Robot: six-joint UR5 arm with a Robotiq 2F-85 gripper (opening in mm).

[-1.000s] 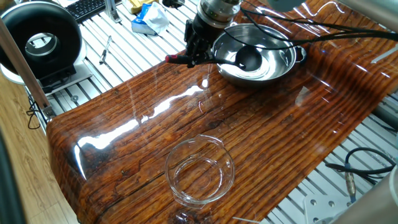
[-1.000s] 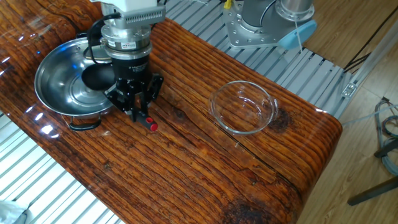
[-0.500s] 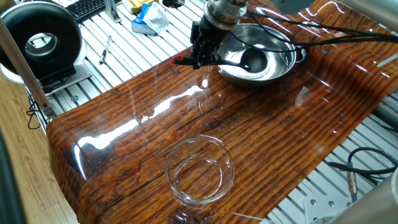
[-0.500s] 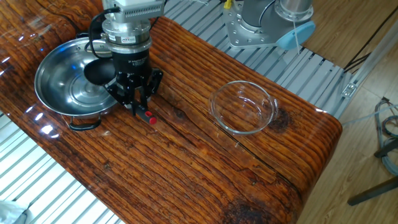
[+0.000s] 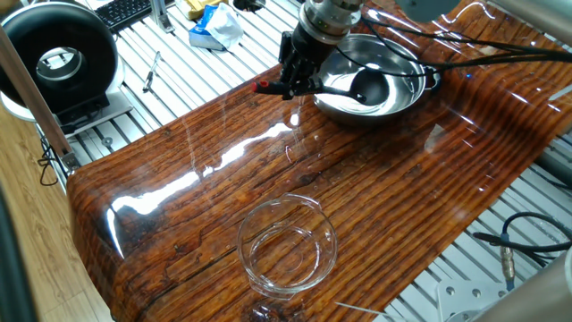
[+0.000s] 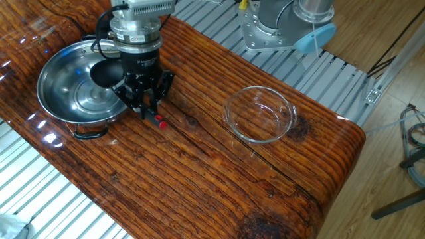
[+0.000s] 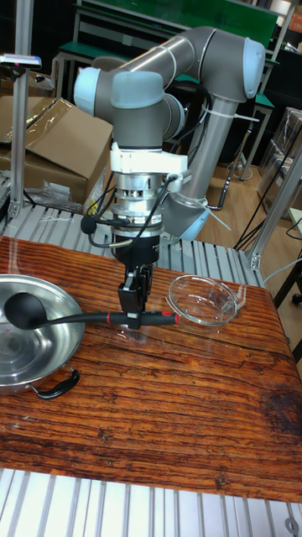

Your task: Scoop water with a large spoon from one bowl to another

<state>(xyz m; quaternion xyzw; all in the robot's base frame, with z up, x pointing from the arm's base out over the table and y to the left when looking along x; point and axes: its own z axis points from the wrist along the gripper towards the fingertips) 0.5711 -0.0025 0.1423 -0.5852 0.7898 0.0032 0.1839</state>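
My gripper (image 7: 134, 315) is shut on the thin handle of the large spoon (image 7: 84, 319), a black ladle, close to its red tip (image 7: 164, 318). The handle lies about level. Its round cup (image 7: 25, 310) hangs over the steel bowl (image 7: 38, 357) at the table's left end. In the other fixed view the gripper (image 6: 147, 109) stands just right of the steel bowl (image 6: 53, 106), with the cup (image 6: 103, 73) above the bowl's inside. The clear glass bowl (image 6: 260, 113) sits apart to the right. Water does not show clearly against the shiny metal (image 5: 344, 112) or inside the cup (image 5: 366, 85).
The wooden tabletop (image 5: 206, 206) rests on a slotted aluminium frame (image 5: 170, 72). The glass bowl (image 5: 259, 219) sits near the front edge. A black round device (image 5: 58, 58), a keyboard and blue-white clutter (image 5: 213, 27) lie beyond the table. Cables (image 5: 518, 237) trail at the right.
The gripper has sunk a little with the ladle and shifted slightly toward the steel bowl. The cup now sits slightly lower over the bowl. Both bowls stayed put.
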